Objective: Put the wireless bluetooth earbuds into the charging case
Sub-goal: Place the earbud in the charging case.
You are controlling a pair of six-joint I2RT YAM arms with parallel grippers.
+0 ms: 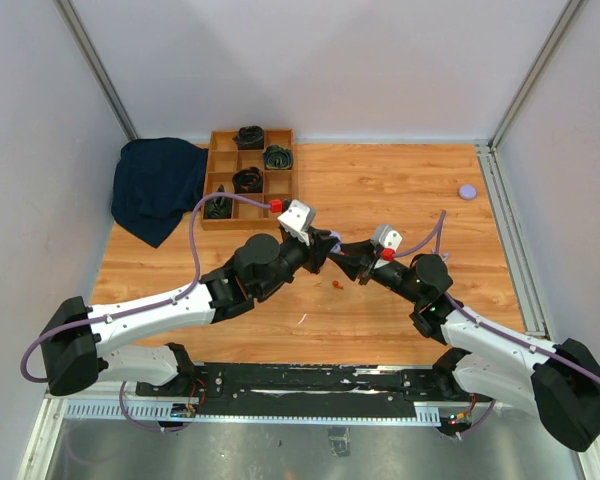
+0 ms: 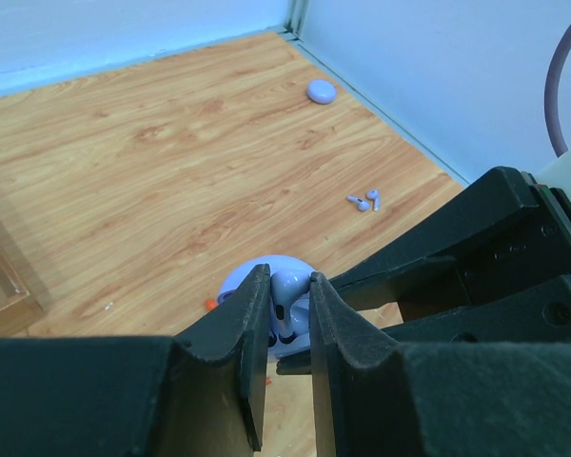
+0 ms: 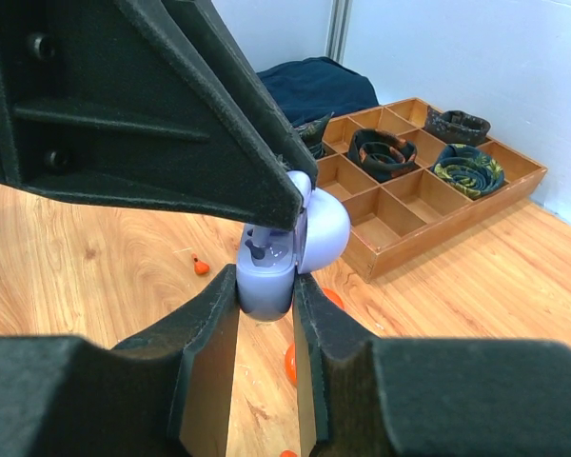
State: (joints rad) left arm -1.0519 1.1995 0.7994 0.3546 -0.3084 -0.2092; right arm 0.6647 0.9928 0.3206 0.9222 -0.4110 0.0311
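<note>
My right gripper (image 3: 266, 303) is shut on the lilac charging case (image 3: 265, 286) and holds it upright above the table, with its lid (image 3: 325, 233) open. My left gripper (image 2: 288, 288) is shut on a pale lilac earbud (image 2: 287, 293) and holds it at the case's open top (image 2: 236, 281). The earbud's stem (image 3: 256, 250) shows at the case's socket. The two grippers meet at mid table (image 1: 342, 256). Two more lilac earbuds (image 2: 366, 201) lie on the wood beyond. An orange-red earbud (image 3: 200, 266) lies on the table, and also shows in the top view (image 1: 337, 284).
A wooden compartment tray (image 1: 223, 182) with dark rolled items stands at the back left, beside a dark blue cloth (image 1: 158, 185). A lilac disc (image 1: 467, 191) lies at the back right by the wall. Orange discs (image 3: 291, 362) lie under the right gripper.
</note>
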